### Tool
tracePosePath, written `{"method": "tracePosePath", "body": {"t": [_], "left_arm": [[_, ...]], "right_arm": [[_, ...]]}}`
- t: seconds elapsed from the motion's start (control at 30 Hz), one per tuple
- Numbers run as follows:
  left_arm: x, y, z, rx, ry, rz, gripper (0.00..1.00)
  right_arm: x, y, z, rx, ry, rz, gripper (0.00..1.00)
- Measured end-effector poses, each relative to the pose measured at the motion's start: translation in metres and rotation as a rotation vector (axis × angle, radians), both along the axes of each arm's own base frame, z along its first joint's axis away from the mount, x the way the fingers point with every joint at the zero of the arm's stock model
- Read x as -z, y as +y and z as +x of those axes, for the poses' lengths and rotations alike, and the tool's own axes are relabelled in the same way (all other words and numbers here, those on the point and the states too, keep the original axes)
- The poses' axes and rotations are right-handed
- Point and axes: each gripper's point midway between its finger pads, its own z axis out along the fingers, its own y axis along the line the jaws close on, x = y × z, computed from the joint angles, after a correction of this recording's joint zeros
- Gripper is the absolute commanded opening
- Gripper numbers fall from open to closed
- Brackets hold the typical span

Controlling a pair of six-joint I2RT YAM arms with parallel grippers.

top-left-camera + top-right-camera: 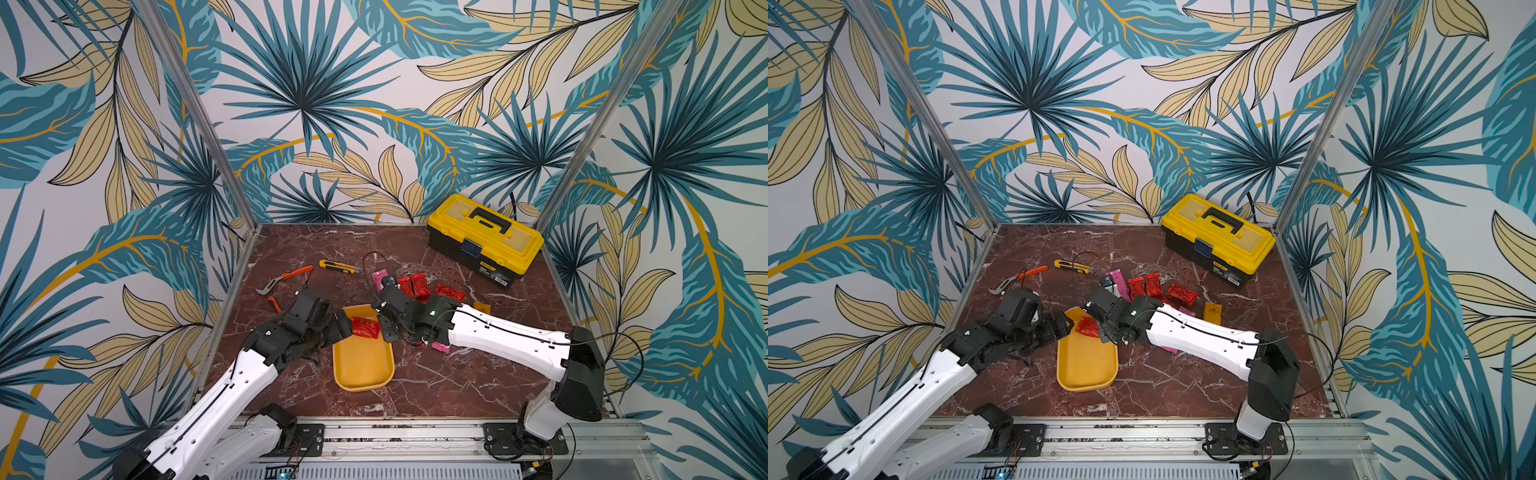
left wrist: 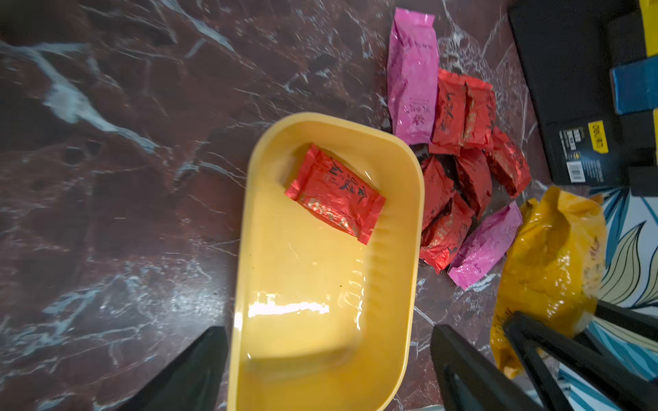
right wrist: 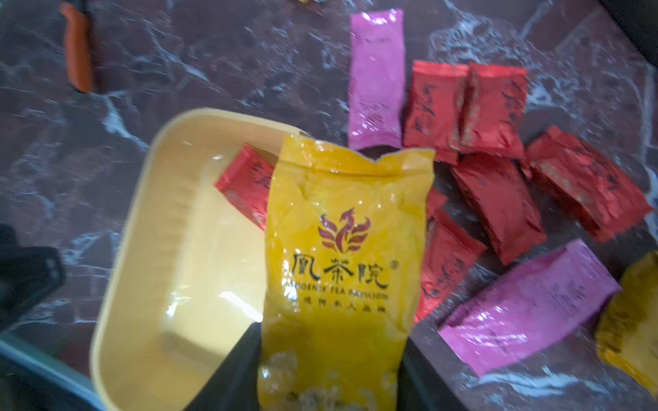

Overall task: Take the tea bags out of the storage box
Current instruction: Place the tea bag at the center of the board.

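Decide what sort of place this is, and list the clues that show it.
Most likely a robot test cell, not a home: aluminium frame posts hold leaf-print wall panels, and the left arm and right arm are mounted on a rail at the marble-look tabletop's edge.

Both arms leaning in toward the middle, wrists tipped down

The left arm (image 1: pixel 232 382) stretches forward, left gripper (image 2: pixel 327 330) spread wide; the right arm (image 1: pixel 507 336) reaches across, right gripper (image 3: pixel 331 327) pinching a yellow tea bag (image 3: pixel 341 227).
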Motion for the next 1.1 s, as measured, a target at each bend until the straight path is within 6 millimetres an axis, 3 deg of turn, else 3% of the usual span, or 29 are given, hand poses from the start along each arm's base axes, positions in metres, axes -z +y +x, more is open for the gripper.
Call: {"method": "tracePosePath", "body": {"t": [0.2,0.4,0.53,0.77,0.93,1.1], "left_arm": [[0.019,-0.039,0.008,0.076,0.034,-0.019,0.94],[0.017,-0.056,0.014,0.089,0.014,-0.065,0.94],[0.016,-0.058,0.015,0.084,0.008,-0.075,0.94],[0.012,-0.057,0.014,0.074,-0.004,-0.088,0.94],[0.017,-0.052,0.011,0.057,0.000,-0.083,0.95],[0.009,-0.044,0.010,0.034,-0.032,-0.079,0.96]], "right_arm": [[0.063,-0.063,-0.018,0.101,0.107,-0.090,0.56],[0.107,-0.081,-0.044,0.142,0.209,-0.090,0.56],[0.112,-0.079,-0.053,0.155,0.223,-0.052,0.56],[0.108,-0.060,-0.065,0.126,0.225,0.019,0.60],[0.116,-0.064,-0.071,0.130,0.243,0.009,0.63],[0.110,-0.064,-0.070,0.127,0.232,0.026,0.70]]}}
